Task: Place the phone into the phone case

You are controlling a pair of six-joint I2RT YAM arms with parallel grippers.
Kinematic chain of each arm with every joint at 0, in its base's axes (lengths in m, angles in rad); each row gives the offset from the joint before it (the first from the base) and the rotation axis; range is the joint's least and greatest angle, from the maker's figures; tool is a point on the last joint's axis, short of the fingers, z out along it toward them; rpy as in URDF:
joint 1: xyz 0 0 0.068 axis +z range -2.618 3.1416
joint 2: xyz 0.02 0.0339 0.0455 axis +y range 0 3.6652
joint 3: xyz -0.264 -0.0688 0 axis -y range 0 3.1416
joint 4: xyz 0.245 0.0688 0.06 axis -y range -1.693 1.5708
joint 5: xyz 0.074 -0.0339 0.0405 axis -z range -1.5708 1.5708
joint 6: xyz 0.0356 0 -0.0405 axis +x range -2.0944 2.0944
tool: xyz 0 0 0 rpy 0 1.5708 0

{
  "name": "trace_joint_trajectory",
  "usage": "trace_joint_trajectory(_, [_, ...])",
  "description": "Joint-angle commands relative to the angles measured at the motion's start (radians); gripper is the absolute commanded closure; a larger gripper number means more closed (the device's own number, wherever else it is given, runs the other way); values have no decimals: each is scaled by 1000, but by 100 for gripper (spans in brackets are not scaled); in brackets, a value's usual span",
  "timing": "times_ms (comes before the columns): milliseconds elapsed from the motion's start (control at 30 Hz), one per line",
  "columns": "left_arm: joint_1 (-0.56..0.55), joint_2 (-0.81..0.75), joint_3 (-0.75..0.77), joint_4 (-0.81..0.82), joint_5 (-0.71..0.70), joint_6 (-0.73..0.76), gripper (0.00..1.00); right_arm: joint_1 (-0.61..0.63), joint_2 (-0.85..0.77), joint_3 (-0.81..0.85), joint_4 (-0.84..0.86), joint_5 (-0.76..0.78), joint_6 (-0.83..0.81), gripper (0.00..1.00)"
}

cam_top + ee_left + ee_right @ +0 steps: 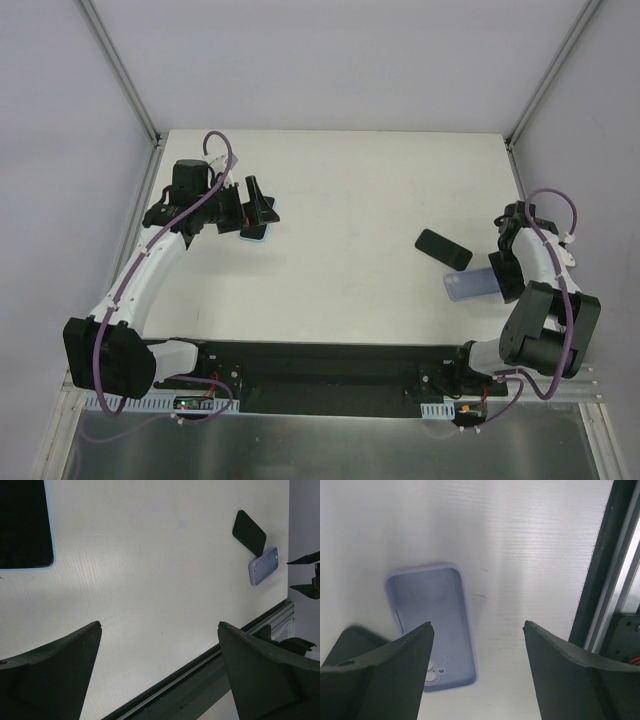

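Note:
A lavender phone case [466, 287] lies open side up at the right of the white table, its camera cutout showing in the right wrist view [432, 625]. A black phone [443, 248] lies flat just beyond it, touching its corner, and both show far off in the left wrist view: the phone [249, 532] and the case [263, 566]. My right gripper [503, 272] is open and empty above the case's right edge [477, 630]. My left gripper [262, 206] is open and empty [160, 625] at the back left, over a second dark phone with a blue rim [255, 232].
The dark phone under the left arm shows at the top left of the left wrist view [25, 525]. A black rail [320, 365] runs along the table's near edge, close to the case [600, 565]. Metal frame posts stand at the back corners.

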Motion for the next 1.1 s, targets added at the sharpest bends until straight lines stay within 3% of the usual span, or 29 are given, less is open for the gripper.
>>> trace_joint_trajectory(0, [10,11,-4,37,4,-7,1,-42,52,-12,13,-10,41,25])
trace_joint_trajectory(433, [11,28,0,38,-45,10,1,-139,208,-80,199,-173,-48,28])
trace_joint_trajectory(533, [11,29,2,38,-57,12,1,-142,207,-81,220,-166,-68,49])
trace_joint_trajectory(567, [11,29,2,38,-61,12,1,-142,207,-83,222,-156,-71,67])
trace_joint_trajectory(733, [11,23,-3,38,-67,13,1,-142,224,-66,213,-142,-100,80])
trace_joint_trajectory(767, [11,23,-3,40,-67,13,1,-142,222,-57,216,-139,-109,90])
trace_joint_trajectory(833, [11,20,-3,38,-70,12,1,-142,212,-51,213,-135,-134,99])
trace_joint_trajectory(1067, [11,-6,-7,38,-88,12,1,-93,85,7,251,-23,-305,99])
